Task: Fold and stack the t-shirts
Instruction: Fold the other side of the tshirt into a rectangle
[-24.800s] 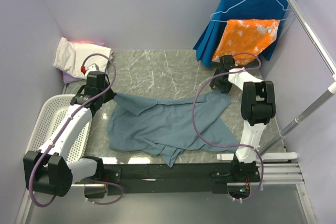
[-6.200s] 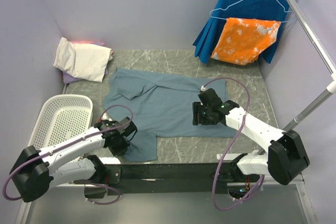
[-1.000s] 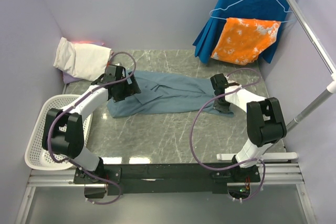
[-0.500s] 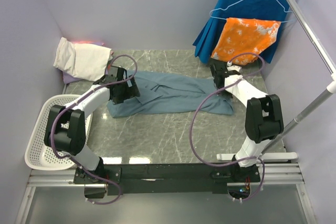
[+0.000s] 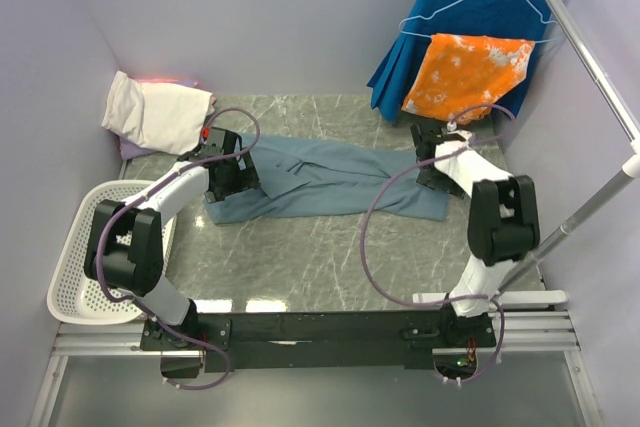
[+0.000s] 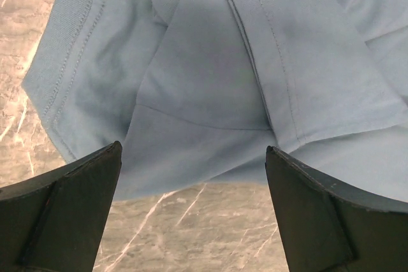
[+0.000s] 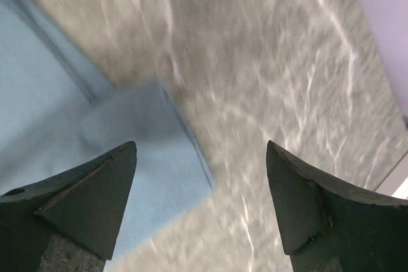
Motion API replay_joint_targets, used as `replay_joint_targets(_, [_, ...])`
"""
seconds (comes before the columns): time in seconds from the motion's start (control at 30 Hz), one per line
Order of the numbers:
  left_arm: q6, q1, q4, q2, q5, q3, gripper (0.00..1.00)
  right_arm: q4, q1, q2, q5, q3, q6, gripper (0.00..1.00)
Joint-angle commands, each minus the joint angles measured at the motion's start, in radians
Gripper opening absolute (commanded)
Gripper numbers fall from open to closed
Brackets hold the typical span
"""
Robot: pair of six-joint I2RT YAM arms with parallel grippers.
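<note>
The dusty blue-grey t-shirt [image 5: 320,182] lies folded into a long band across the middle of the marble table [image 5: 320,257]. My left gripper [image 5: 232,179] hovers open over its left end; in the left wrist view the gripper [image 6: 192,148] straddles the shirt's [image 6: 210,81] sleeve and hem edge with nothing between its jaws. At the shirt's right end my right gripper [image 5: 432,169] stands open. In the right wrist view that gripper [image 7: 201,144] is above the shirt's [image 7: 64,113] corner, which lies flat on the marble. A cream-white folded t-shirt [image 5: 155,112] rests at the back left on a lavender one [image 5: 133,150].
A white perforated basket [image 5: 95,247] sits at the left edge beside the left arm. At the back right a royal-blue pleated garment [image 5: 470,17] and an orange-and-white cloth [image 5: 465,72] hang from a rail [image 5: 585,47]. Purple walls close in three sides.
The right gripper has opened and let go of the shirt's right end, shifting slightly right. The shirt's right corner now lies flat. The left gripper stays open, nearly still.
</note>
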Motion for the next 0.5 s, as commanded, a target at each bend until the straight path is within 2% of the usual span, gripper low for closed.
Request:
replay_joint_targets(0.0, [0.001, -0.004, 0.008, -0.024, -0.023, -0.014, 0.99, 0.105, 0.015, -0.227, -0.197, -0.11, -0.027, 0.85])
replay_joint_targets(0.17, [-0.01, -0.004, 0.02, -0.013, -0.008, -0.031, 0.99, 0.138, 0.036, -0.282, -0.35, -0.189, -0.022, 0.82])
replay_joint_targets(0.47, [-0.027, -0.002, 0.075, 0.011, -0.011, -0.071, 0.99, 0.156, 0.036, -0.19, -0.331, -0.279, -0.013, 0.82])
